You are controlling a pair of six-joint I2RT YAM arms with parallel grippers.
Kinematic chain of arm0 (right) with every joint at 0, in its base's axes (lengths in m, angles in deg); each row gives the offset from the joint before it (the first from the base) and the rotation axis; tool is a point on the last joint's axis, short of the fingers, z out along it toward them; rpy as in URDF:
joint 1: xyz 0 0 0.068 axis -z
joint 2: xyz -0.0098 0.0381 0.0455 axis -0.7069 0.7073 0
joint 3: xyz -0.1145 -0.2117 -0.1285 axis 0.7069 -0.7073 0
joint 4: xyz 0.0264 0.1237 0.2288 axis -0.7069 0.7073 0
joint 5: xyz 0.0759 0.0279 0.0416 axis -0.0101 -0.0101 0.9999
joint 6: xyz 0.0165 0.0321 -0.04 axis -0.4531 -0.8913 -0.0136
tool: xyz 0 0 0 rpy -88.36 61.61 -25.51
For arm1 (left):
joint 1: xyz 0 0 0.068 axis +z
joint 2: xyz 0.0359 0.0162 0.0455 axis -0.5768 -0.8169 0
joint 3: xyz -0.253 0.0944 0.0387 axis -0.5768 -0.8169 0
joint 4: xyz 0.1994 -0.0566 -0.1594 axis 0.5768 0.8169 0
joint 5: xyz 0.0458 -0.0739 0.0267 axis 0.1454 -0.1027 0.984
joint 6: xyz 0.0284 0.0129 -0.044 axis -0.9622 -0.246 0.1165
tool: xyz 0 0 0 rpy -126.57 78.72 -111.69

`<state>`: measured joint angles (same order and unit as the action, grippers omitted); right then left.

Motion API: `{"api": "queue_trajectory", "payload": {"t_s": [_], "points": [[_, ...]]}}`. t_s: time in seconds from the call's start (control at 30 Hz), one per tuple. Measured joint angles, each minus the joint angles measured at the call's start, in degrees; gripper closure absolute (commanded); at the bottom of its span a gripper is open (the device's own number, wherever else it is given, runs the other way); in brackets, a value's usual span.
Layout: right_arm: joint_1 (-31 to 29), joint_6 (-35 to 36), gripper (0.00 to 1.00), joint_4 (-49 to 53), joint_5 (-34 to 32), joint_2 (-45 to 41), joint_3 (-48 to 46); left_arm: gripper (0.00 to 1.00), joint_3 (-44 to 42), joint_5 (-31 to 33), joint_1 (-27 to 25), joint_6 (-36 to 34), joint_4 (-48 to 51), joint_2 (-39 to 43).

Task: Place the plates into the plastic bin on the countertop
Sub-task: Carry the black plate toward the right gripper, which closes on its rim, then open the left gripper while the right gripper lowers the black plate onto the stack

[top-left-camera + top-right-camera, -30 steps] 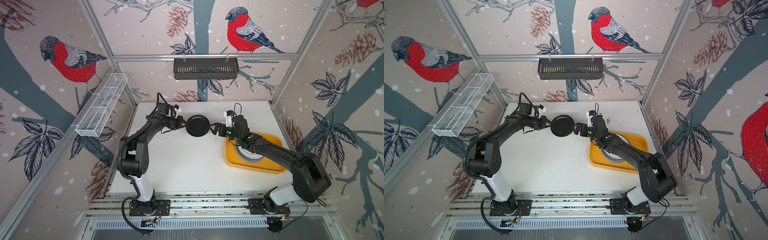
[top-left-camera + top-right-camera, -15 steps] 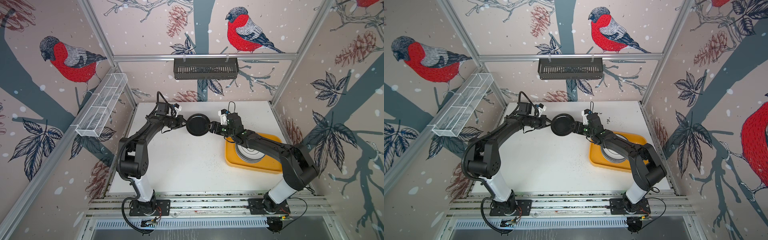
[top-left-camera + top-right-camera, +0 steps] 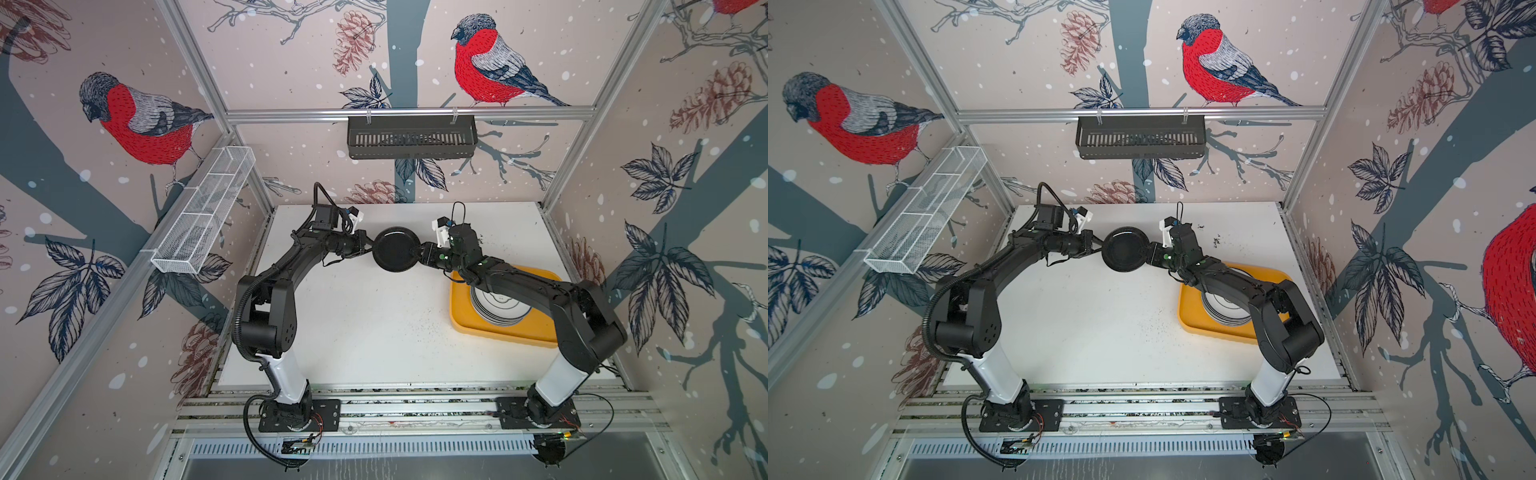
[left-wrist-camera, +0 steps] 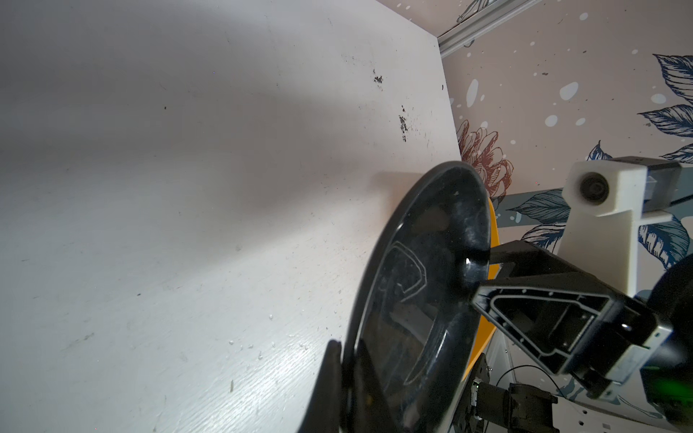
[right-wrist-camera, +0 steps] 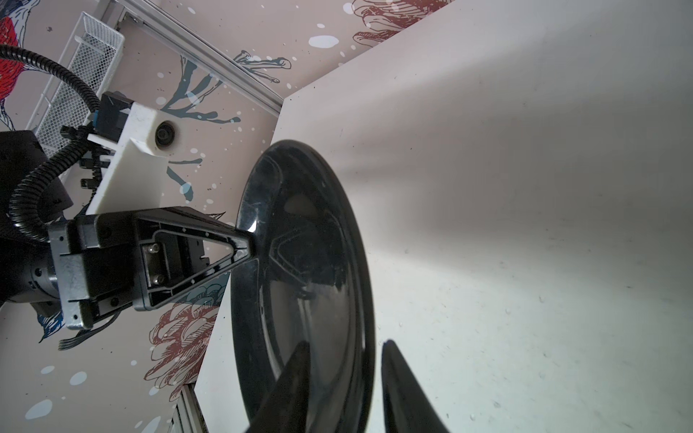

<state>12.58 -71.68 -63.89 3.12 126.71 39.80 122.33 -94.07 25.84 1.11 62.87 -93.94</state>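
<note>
A black plate (image 3: 395,249) (image 3: 1124,249) hangs tilted above the back of the white countertop (image 3: 374,324). My left gripper (image 3: 370,248) (image 4: 345,346) is shut on its left rim. My right gripper (image 3: 417,252) (image 5: 347,342) straddles the opposite rim. One of its fingers lies over the plate's (image 5: 311,262) inner face. A thin gap shows between the other finger and the plate's back. The yellow plastic bin (image 3: 459,320) (image 3: 1187,316) sits at the right under my right arm. It holds a stack of white plates (image 3: 496,307) (image 3: 1225,309), partly hidden by the arm.
A black slotted basket (image 3: 411,137) hangs on the back rail. A white wire-mesh basket (image 3: 203,220) runs along the left wall. Dark specks (image 3: 1217,240) lie on the counter behind the bin. Aluminium rails (image 3: 415,407) edge the front.
My right gripper has reached left to the black plate's right rim and its jaws have narrowed around it. The left gripper has kept its hold, nearly still.
</note>
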Motion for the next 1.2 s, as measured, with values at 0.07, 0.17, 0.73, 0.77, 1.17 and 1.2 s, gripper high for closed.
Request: {"api": "queue_trajectory", "payload": {"t_s": [0.07,0.17,0.73,0.77,1.17,1.2], "points": [[0.0,-0.2,0.77,0.0,0.2,0.1,0.1,0.92,0.0,0.0,0.0,0.0,0.0,0.0],[0.0,-0.2,0.82,0.0,0.1,0.3,0.1,0.90,0.0,0.0,0.0,0.0,0.0,0.1],[2.5,-4.9,0.95,-2.2,2.7,0.6,-2.3,0.28,-1.4,0.5,-0.3,0.0,-0.8,2.1],[2.8,-5.7,0.95,-2.2,2.8,0.4,-2.6,0.25,-1.6,0.7,-0.3,0.0,-1.0,2.4],[9.2,-6.6,0.95,-2.1,2.7,-8.3,-9.3,0.03,-5.4,2.8,-4.9,-1.5,-5.7,8.6],[9.8,-7.1,0.95,-2.0,2.7,-9.4,-9.9,0.03,-5.9,2.9,-5.3,-1.6,-6.2,9.3]]}}
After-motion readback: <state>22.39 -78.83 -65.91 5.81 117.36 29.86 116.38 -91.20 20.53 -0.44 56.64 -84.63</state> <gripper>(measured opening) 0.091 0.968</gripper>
